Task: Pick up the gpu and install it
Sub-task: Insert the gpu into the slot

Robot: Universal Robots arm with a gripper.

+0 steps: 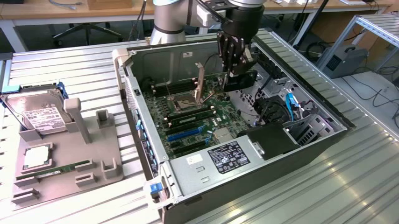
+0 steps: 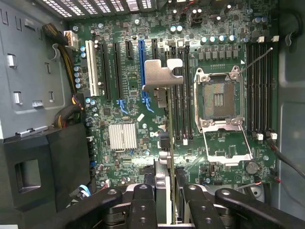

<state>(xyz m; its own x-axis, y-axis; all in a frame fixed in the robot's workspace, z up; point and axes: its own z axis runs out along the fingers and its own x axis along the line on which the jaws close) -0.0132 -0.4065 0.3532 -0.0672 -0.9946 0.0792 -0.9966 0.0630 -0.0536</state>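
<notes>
Gripper (image 1: 238,70) clamps gpu (image 2: 164,157) (bracket wrist-visible), over mobo (image 2: 143,95)

The gripper (image 1: 236,70) hides the upper part of the gpu (image 1: 240,80) from the side, so I can't tell how much of the card sits between its fingers. In the wrist view the gpu (image 2: 162,143) is seen edge-on, and its faces are hidden. The white label on the hard drive (image 1: 39,114) has writing too small to read. The arm (image 1: 169,18) is cut off by the picture's edge.
</notes>
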